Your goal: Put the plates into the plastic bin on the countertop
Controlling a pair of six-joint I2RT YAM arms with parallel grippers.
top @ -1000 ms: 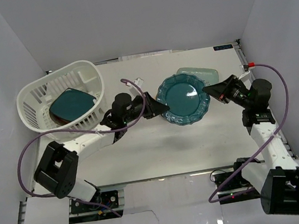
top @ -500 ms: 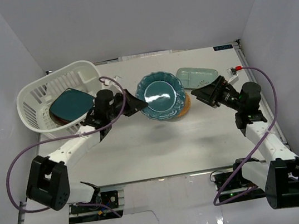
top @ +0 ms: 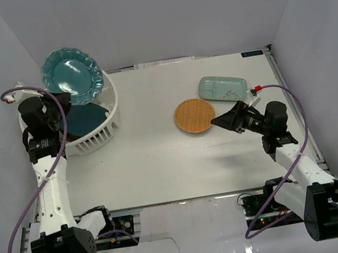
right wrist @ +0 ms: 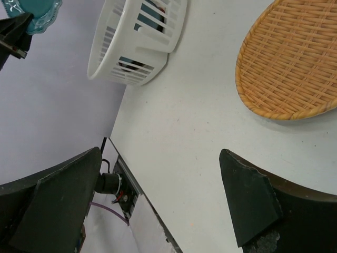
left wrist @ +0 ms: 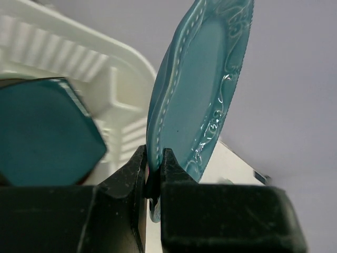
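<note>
My left gripper (left wrist: 154, 158) is shut on the rim of the teal scalloped plate (left wrist: 200, 89), which it holds tilted on edge above the back of the plastic bin (top: 112, 103). In the top view the plate (top: 72, 75) hangs over the bin's far rim. A dark-teal square plate (top: 83, 119) lies inside the bin, over another dish I can barely see. The orange woven plate (top: 195, 115) and the pale-green tray (top: 222, 87) rest on the countertop (top: 161, 159). My right gripper (top: 222, 120) stands open with nothing in it, just right of the woven plate (right wrist: 289, 68).
White walls close in the countertop on three sides. The bin (right wrist: 137, 42) sits in the back left corner against the left wall. A metal edge runs along the counter's near side, with both arm bases below it.
The right gripper let go of the teal scalloped plate and drew back beside the woven plate. The left arm swung the plate from mid-table up over the bin, uncovering the woven plate.
</note>
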